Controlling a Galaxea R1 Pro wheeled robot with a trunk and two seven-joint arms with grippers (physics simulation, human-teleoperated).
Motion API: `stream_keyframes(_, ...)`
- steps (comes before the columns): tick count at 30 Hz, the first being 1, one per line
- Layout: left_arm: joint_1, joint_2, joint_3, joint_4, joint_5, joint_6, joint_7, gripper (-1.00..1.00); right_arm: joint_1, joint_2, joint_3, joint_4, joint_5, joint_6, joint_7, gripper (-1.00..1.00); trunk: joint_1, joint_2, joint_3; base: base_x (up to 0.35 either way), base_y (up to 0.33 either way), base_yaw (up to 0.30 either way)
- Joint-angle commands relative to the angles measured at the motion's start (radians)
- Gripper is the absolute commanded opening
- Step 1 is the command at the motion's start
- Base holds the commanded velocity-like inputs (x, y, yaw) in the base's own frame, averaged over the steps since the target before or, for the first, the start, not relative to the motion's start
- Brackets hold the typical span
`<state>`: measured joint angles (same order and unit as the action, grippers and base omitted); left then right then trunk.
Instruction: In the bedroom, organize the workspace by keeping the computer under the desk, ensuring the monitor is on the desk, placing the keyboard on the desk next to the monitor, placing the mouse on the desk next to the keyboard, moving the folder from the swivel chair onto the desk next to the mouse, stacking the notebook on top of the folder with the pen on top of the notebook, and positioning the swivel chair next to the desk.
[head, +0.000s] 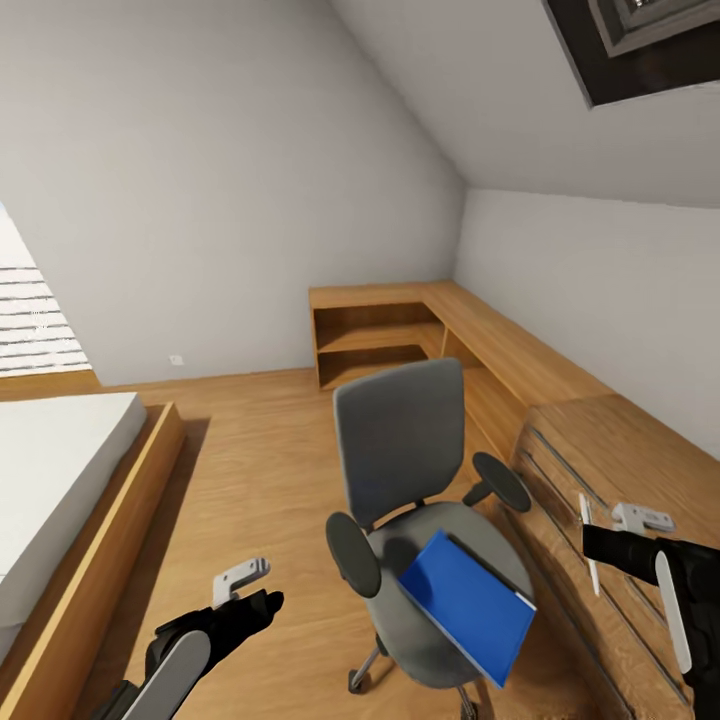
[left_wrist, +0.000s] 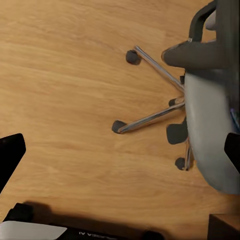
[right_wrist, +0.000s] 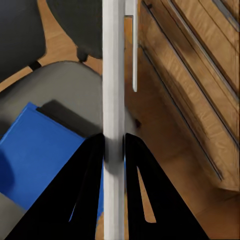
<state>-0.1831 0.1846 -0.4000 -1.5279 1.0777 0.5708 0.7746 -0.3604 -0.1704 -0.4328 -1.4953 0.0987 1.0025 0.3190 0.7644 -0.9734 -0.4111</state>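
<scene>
Beside folder (right_wrist: 42, 160), right hand (right_wrist: 114, 145) clamping pen (right_wrist: 113, 75).

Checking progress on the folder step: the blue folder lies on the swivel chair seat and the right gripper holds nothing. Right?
Not quite. The blue folder does lie on the swivel chair seat, but the right gripper is shut on a white pen, as the right wrist view shows.

So the swivel chair (head: 420, 500) sits mid-floor with the folder (head: 467, 605) lying on its seat, hanging a bit over the front edge. Drawer unit (head: 620, 500) is right beside it on the right, corner shelf (head: 375, 340) behind against the wall, bed (head: 60, 480) off to the left. The right gripper (head: 592, 545) hovers beside the drawers pinching the pen (head: 590, 545) level, and the left gripper (head: 245, 590) is low, left of the chair.
</scene>
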Motion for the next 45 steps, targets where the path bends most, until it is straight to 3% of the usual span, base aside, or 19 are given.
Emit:
stream_keyframes(1,-0.001,0.001,-0.013,-0.002,0.0,0.0,0.01,1.0,-0.001,0.0,-0.004,0.002,0.009,0.004,0.011,-1.0,0.0,-0.001,0.0,0.0,0.0,-0.25)
stream_keyframes(4,-0.001,0.001,-0.049,-0.002,-0.047,-0.013,0.012,1.0,-0.001,-0.001,-0.005,0.009,0.009,0.004,0.01,-1.0,0.0,-0.001,0.002,0.0,0.0,-0.25)
stream_keyframes(5,0.0,0.003,-0.142,-0.004,-0.149,-0.141,0.011,1.0,-0.001,-0.001,-0.006,0.012,0.009,0.004,0.009,-1.0,0.0,-0.001,0.003,0.0,0.0,-0.25)
stream_keyframes(8,0.0,0.004,-0.165,-0.007,-0.172,-0.193,0.009,1.0,-0.001,-0.001,-0.006,0.023,0.01,0.003,0.009,-1.0,0.0,-0.001,0.006,0.0,0.0,-0.25)
stream_keyframes(23,0.0,0.004,-0.174,-0.008,-0.173,-0.198,0.009,1.0,-0.002,-0.007,-0.004,0.088,0.014,0.002,0.006,-1.0,0.0,-0.001,0.02,0.0,0.0,-0.251)
stream_keyframes(30,0.001,0.004,-0.174,-0.008,-0.173,-0.198,0.009,1.0,-0.002,-0.008,-0.004,0.114,0.014,-0.001,-0.05,-1.0,0.0,-0.001,0.026,0.0,0.0,-0.253)
stream_keyframes(37,0.001,0.005,-0.22,-0.008,-0.176,-0.205,0.009,1.0,-0.002,-0.009,-0.003,0.145,0.017,-0.007,-0.093,-1.0,0.0,-0.001,0.032,0.0,-0.047,-0.254)
stream_keyframes(45,0.001,0.005,-0.224,-0.008,-0.176,-0.204,0.009,1.0,-0.007,-0.01,-0.001,0.223,0.018,-0.018,-0.131,-1.0,0.0,-0.001,0.039,0.0,-0.144,-0.254)
